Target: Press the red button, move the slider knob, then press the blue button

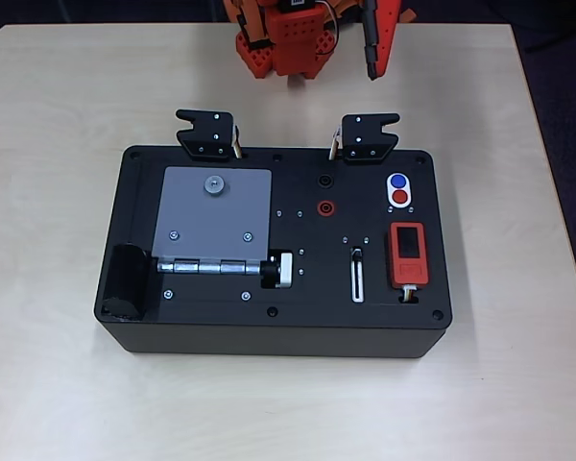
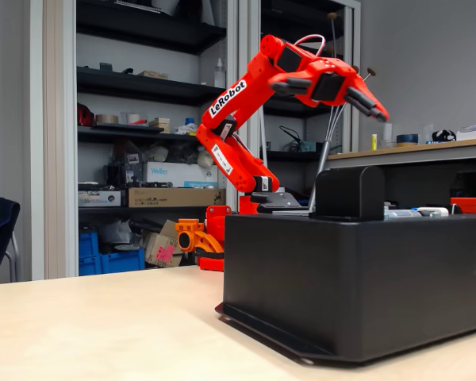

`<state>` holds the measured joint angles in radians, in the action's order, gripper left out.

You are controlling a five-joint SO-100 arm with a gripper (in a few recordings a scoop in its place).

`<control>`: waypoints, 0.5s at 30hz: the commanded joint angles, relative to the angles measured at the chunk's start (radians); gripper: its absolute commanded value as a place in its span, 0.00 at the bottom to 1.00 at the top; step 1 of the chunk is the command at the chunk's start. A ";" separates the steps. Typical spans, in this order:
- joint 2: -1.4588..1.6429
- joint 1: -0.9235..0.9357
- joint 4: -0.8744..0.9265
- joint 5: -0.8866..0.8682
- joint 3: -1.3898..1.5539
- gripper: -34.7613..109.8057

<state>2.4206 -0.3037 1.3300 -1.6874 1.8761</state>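
Pale wood-grain table [image 1: 67, 115] under a black box [image 1: 269, 331], with dark floor past the far edges in the overhead view. On the box's top right, the red button [image 1: 400, 198] sits just below the blue button [image 1: 397, 181] inside one white oval surround. Lower and to the left, the slider knob [image 1: 357, 254] is a tiny dark nub at the upper end of a narrow white-rimmed slot [image 1: 357, 279]. Right of the slot lies a red rectangular device [image 1: 407, 254] with a dark screen. Further left are a red ring socket [image 1: 324, 206], a grey hinged plate [image 1: 214, 211] and a silver-and-black cylindrical knob [image 1: 278, 270]. Two black latches [image 1: 207, 133] stand at the box's far edge.

The orange arm [image 2: 246, 95] rises behind the box, and its tool [image 2: 368, 101] hangs in the air, well apart from the buttons; its fingers are wide open. Black lettering on the arm reads "LeRobot". Behind it, dark shelves [image 2: 135, 79] hold cardboard boxes and clutter, with blue crates [image 2: 111, 258] on the floor.
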 commanded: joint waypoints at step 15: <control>-0.453 0.035 0.141 0.064 -0.273 0.95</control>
<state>2.0233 -0.2700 1.4588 -1.6337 1.6751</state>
